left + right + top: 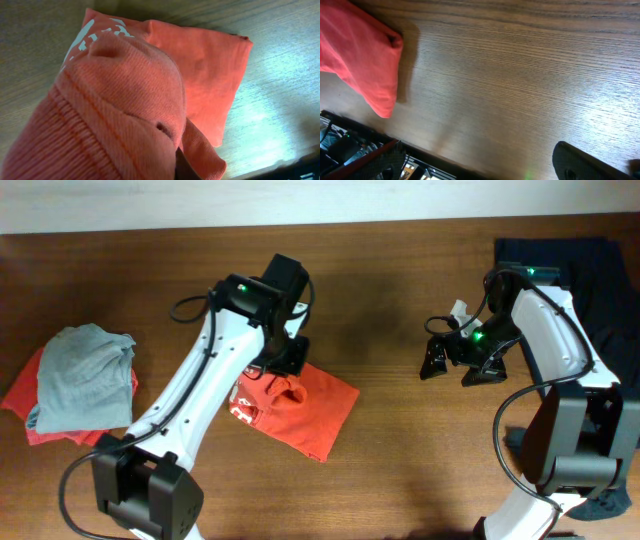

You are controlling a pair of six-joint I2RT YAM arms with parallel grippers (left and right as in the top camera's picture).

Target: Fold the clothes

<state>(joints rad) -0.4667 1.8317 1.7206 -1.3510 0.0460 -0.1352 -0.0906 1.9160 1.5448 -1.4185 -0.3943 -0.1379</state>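
Observation:
An orange-red shirt [305, 410] with white print lies partly folded at the table's middle. My left gripper [280, 370] is right over its left part and is shut on a bunched fold of it. In the left wrist view the lifted cloth [115, 115] fills the lower left of the frame and hides the fingers, with the flat part of the shirt [205, 65] behind it. My right gripper [455, 367] is open and empty, hovering over bare wood to the right of the shirt. The shirt's corner shows in the right wrist view [360, 55].
A folded grey shirt [80, 370] lies on a red garment [20, 395] at the left. Dark navy clothes [595, 265] lie at the back right corner, with more dark cloth [610, 500] at the right front by the arm's base.

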